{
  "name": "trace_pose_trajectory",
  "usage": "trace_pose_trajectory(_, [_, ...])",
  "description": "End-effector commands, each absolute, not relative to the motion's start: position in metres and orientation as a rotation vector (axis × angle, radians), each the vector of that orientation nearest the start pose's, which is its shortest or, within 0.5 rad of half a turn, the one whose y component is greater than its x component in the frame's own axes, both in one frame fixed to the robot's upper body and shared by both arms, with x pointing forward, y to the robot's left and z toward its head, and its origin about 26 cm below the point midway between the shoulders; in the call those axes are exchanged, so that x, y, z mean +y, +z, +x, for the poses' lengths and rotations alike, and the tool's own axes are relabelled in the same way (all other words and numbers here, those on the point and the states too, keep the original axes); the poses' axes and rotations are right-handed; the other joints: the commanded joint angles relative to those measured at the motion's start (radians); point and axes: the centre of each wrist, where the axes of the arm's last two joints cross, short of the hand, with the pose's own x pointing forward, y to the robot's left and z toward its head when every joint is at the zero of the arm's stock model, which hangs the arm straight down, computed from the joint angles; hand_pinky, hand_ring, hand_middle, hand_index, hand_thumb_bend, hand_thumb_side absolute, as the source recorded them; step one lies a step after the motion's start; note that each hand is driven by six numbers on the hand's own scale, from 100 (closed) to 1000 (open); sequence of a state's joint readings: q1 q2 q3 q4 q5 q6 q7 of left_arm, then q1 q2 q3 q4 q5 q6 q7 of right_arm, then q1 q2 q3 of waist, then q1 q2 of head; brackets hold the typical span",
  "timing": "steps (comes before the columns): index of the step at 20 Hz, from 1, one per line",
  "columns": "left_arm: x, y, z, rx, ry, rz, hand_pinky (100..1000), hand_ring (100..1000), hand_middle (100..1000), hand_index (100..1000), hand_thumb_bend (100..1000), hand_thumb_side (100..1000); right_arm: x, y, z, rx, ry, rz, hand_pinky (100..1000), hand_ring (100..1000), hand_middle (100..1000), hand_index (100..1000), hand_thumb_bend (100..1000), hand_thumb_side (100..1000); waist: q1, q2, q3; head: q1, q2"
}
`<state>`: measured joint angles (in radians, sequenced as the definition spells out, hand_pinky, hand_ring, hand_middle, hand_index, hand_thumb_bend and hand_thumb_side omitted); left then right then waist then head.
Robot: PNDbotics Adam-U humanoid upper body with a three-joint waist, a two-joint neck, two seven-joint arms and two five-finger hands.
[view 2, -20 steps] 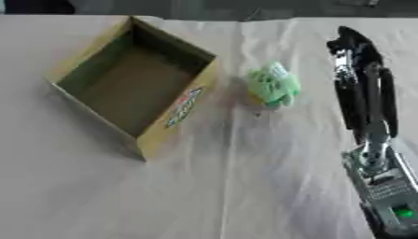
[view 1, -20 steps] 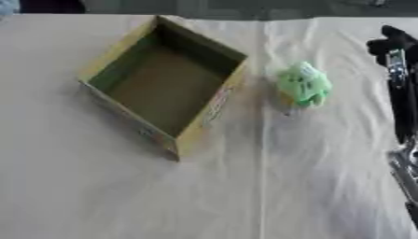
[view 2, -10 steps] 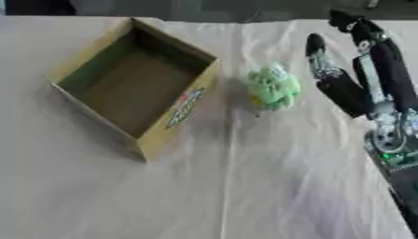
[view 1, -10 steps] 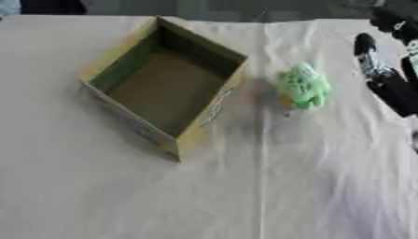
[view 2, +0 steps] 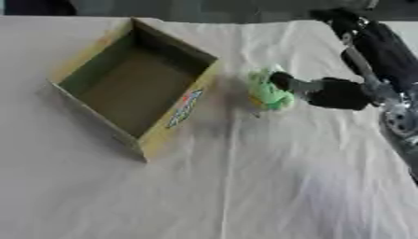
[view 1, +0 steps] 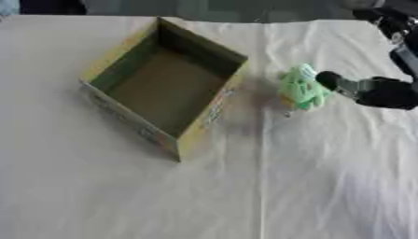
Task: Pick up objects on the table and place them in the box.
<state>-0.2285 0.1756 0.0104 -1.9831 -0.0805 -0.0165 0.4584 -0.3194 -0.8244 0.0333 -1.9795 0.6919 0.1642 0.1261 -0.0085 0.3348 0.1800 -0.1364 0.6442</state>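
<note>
An open cardboard box [view 1: 211, 111] with a green inside stands askew on the white cloth, left of the middle, and nothing shows inside it. A small light green object [view 1: 300, 88] lies on the cloth just right of the box. My right hand [view 2: 335, 93] comes in from the right edge, its tip in the air near the green object's right side. The hand is blurred. My left hand shows in no view.
The white tablecloth [view 1: 163, 196] covers the whole table, with folds running down its middle and right side. My right forearm [view 2: 379, 51] slants up from the right edge. A dark strip lies beyond the table's far edge.
My right hand has swung from the far right edge leftward to the green object and now hovers near it. The box and the green object have stayed where they were.
</note>
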Motion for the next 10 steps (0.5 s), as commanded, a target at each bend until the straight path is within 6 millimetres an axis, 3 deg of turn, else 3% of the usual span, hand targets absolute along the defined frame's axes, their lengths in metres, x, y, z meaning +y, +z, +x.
trace_pose_trajectory(1, [0.248,0.172,0.293,-2.264,0.23,0.408,307,565,678,784,100,712,-0.317,0.274,0.29,-1.73,1.266,-1.315,920,907,868,988,719,875,-0.001,-0.022,0.001,-0.004,-0.004])
trace_pose_trajectory(10, [0.247,0.171,0.293,-2.262,0.222,0.4,307,565,678,784,100,713,-0.307,0.289,0.292,-1.579,1.447,-1.186,922,932,864,1000,688,805,-0.003,-0.023,0.008,-0.011,-0.004])
